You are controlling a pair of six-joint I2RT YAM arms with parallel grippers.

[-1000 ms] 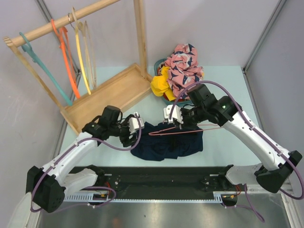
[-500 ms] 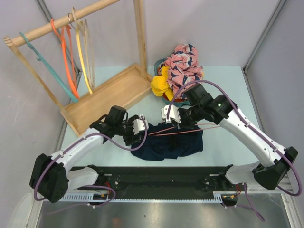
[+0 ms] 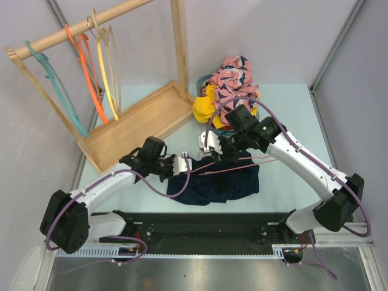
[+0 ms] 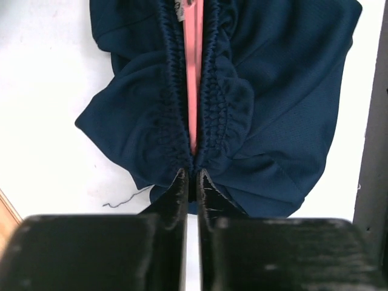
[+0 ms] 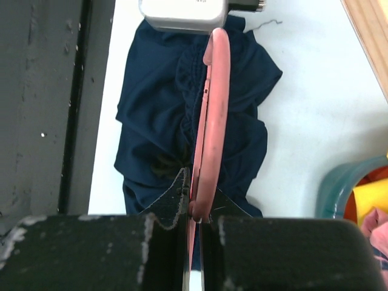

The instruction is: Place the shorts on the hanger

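The dark navy shorts [image 3: 221,185] lie crumpled on the table between the two arms. The pale-pink hanger [image 3: 236,165] lies across their top edge. In the left wrist view its bar [image 4: 193,73] runs between the two gathered folds of the shorts' [image 4: 273,121] waistband. My left gripper [image 3: 187,165] sits at the shorts' left end, its jaws [image 4: 194,177] pinched together on the waistband. My right gripper [image 3: 212,156] is shut on the hanger [image 5: 215,109], whose pink wire sits between its fingertips [image 5: 197,194] above the shorts [image 5: 157,121].
A wooden rack with a tray base [image 3: 139,121] stands at the back left, carrying teal [image 3: 54,85], orange [image 3: 91,73] and yellow [image 3: 106,73] hangers. A teal basket [image 5: 345,188] at the back holds a pink floral garment [image 3: 233,79] and a yellow one [image 3: 206,106]. A black rail [image 3: 200,227] runs along the near edge.
My left gripper moved right to the shorts' waistband and went from open to shut. My right gripper carried the hanger leftward over the shorts.
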